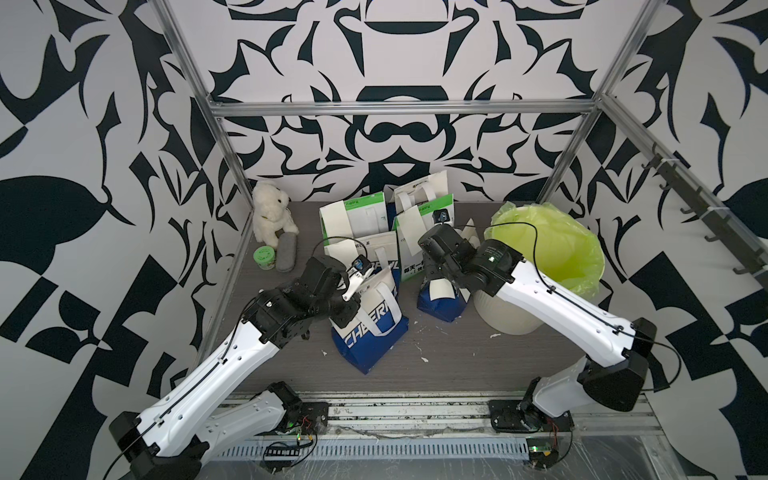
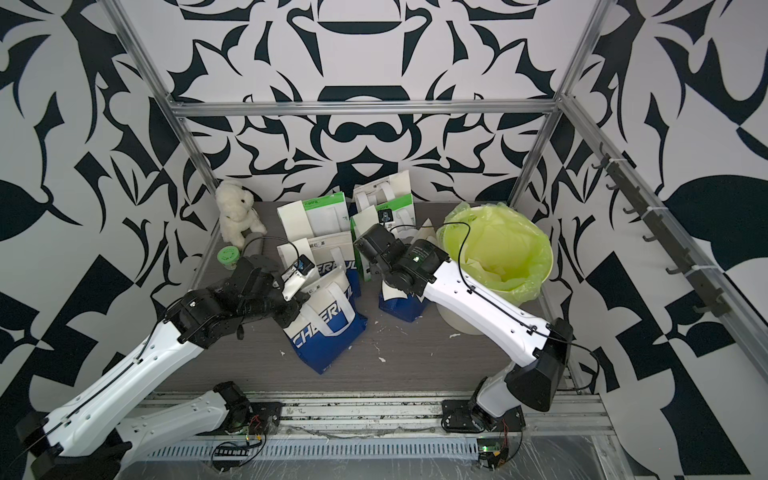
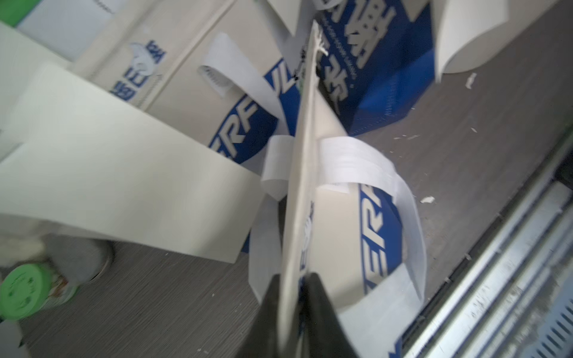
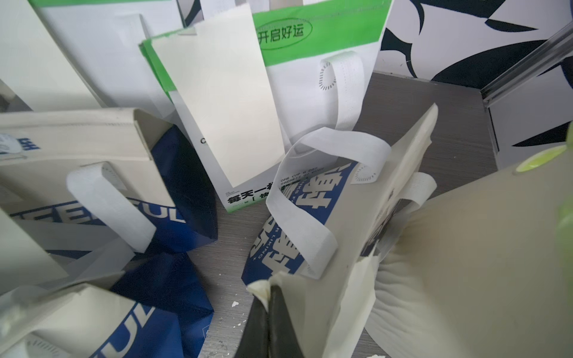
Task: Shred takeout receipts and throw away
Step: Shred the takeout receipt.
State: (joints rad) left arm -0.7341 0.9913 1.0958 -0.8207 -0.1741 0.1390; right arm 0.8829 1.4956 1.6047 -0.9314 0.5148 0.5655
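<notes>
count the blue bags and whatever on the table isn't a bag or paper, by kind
blue bags: 4
plush toy: 1
jar: 1
grey case: 1
bin: 1
total: 8

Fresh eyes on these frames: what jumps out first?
Loud black-and-white patterned walls on every side, then the lime-green lined bin on the right. In the middle stands a huddle of blue and green handled bags; the right end effector is shut on a torn cream receipt among them.
</notes>
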